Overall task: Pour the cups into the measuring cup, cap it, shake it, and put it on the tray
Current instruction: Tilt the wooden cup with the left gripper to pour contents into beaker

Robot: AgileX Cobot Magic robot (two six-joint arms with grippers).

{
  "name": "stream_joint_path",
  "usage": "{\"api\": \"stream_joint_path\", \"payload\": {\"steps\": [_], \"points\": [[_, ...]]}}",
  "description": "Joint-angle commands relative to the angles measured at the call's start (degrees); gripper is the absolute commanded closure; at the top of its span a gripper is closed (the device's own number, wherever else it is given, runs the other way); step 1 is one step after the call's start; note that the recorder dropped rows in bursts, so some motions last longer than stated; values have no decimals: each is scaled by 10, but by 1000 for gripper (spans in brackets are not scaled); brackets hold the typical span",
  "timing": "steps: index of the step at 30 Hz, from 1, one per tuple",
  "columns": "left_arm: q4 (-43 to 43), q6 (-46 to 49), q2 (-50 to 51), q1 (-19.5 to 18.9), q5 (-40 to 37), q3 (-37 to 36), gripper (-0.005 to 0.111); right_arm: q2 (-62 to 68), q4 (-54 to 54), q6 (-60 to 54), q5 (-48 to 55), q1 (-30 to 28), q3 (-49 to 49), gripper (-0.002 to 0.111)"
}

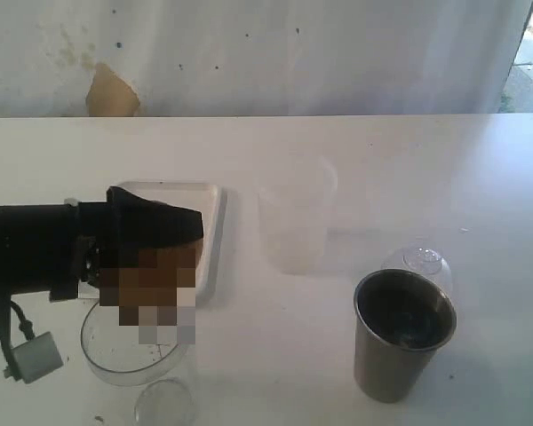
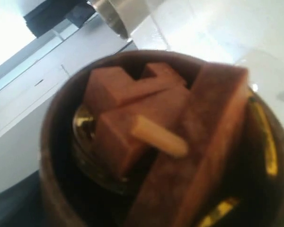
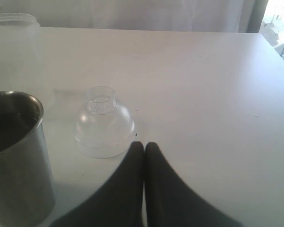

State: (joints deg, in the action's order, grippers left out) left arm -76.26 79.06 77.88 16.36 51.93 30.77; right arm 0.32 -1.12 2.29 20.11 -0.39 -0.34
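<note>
My left gripper [image 1: 156, 253] is shut on the squat brown cup [image 1: 156, 286] and holds it tipped over the clear measuring cup [image 1: 115, 359], which stands near the front left edge. In the left wrist view the brown cup [image 2: 54, 151] fills the frame, holding brown blocks [image 2: 128, 106] and a pale stick [image 2: 161, 137]; the fingers are hidden there. The steel tumbler [image 1: 402, 335] stands at the front right, dark inside. My right gripper [image 3: 144, 146] is shut and empty, just short of a clear domed cap [image 3: 104, 124], with the steel tumbler [image 3: 16, 156] beside it. The white tray [image 1: 211, 229] lies behind the left arm.
A frosted whitish beaker [image 1: 293, 226] stands mid-table, and shows in the right wrist view as the beaker [image 3: 14, 47]. The domed cap [image 1: 422, 264] sits just behind the steel tumbler. A small clear round lid [image 1: 164, 404] lies at the front edge by the measuring cup.
</note>
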Motion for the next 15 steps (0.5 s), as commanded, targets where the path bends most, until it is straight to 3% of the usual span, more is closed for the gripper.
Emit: {"api": "stream_joint_path", "payload": {"steps": [1, 3, 15], "points": [[52, 24, -13, 3, 35, 0, 107, -3, -2, -1, 0, -3, 3, 108], [37, 40, -13, 3, 9, 0, 107, -3, -2, -1, 0, -3, 3, 108], [41, 32, -13, 3, 20, 0, 107, -3, -2, -1, 0, -3, 3, 108]]}}
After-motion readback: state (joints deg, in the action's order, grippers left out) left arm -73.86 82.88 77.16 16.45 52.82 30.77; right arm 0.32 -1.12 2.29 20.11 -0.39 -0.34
